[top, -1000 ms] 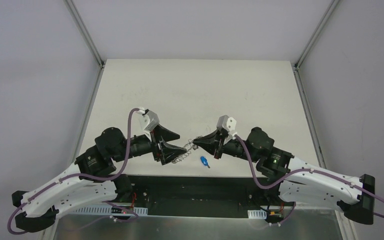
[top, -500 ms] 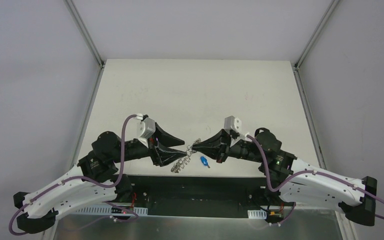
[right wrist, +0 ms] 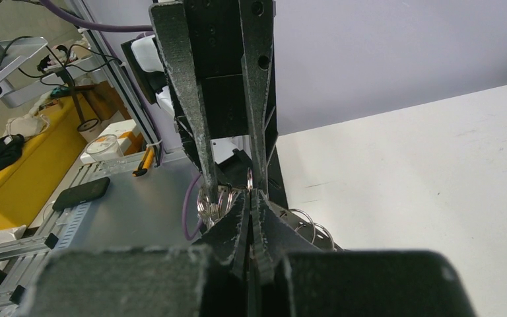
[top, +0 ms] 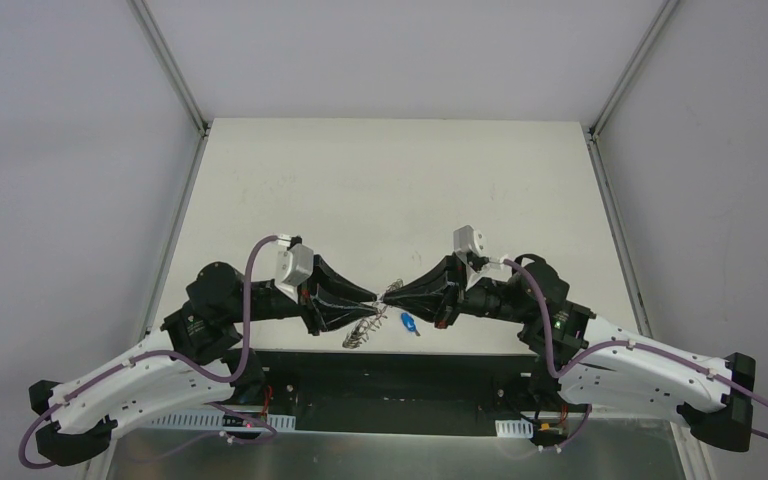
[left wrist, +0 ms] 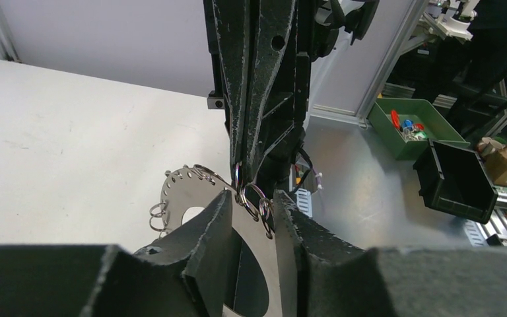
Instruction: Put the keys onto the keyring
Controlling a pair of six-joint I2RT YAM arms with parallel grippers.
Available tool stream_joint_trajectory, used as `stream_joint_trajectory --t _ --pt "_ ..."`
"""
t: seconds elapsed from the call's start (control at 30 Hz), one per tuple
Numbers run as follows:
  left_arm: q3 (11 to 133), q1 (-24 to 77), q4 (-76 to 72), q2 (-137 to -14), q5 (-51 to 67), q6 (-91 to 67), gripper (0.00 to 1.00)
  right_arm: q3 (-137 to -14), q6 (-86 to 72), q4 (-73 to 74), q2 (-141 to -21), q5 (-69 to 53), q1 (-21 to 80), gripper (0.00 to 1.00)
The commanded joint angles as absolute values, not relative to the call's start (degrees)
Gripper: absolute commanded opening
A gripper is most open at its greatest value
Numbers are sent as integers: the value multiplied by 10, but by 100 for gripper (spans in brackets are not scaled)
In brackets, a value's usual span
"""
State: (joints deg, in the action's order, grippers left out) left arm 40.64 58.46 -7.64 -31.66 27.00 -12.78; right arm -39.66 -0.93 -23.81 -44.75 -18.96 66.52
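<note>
The flat grey keyring point(left wrist: 181, 188), fringed with thin silver wire loops point(left wrist: 157, 211), sits between both hands near the matte white counter's point(top: 390, 190) near edge. The right hand point(right wrist: 249, 197), pressed together, pinches one loop. The left hand point(left wrist: 254, 199) stands part-spread around others. The blue-tagged key point(top: 409, 322) lies just beside.

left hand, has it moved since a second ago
Yes: the left hand has shifted right, closer to the blue key, which has stayed put.

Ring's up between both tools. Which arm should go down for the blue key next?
Right, likely, once the left tool clamps the keyring: its jaws straddle it, gapped. The right tool pinches a wire loop, and the blue key lies on the table just under it.
</note>
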Motion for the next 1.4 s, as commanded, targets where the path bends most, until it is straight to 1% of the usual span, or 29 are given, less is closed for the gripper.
stream_joint_trajectory --t 0.0,0.07,0.33,0.4,0.57,0.63,0.93,0.97,1.03,1.17,1.2,1.23,1.37 --pt "407 585 -116 -317 298 -117 23 -432 -26 -296 -443 -207 668 0" --pt "408 585 -115 -315 300 -117 21 -433 -28 -290 -442 -209 668 0" --pt "410 585 -119 -312 305 -118 18 -437 -40 -278 -443 -222 667 0" --pt "411 585 -120 -313 308 -119 14 -441 -39 -269 -444 -221 668 0" --pt "411 585 -122 -313 308 -120 8 -443 -40 -261 -446 -227 668 0" --pt "412 585 -122 -316 308 -120 0 -446 -42 -261 -447 -231 668 0" --pt "416 585 -126 -329 302 -122 0 -454 -43 -250 -453 -247 668 0" --pt "417 585 -126 -331 300 -121 0 -455 -43 -249 -455 -250 668 0" --pt "417 584 -127 -334 293 -123 12 -458 -45 -246 -456 -255 668 0" --pt "416 585 -127 -335 278 -126 25 -457 -46 -244 -455 -261 668 0" --pt "415 585 -127 -334 274 -126 26 -457 -46 -244 -455 -261 667 0" --pt "415 585 -126 -333 270 -125 25 -456 -47 -244 -454 -263 668 0" --pt "416 585 -124 -337 270 -123 6 -454 -46 -241 -450 -263 667 0"
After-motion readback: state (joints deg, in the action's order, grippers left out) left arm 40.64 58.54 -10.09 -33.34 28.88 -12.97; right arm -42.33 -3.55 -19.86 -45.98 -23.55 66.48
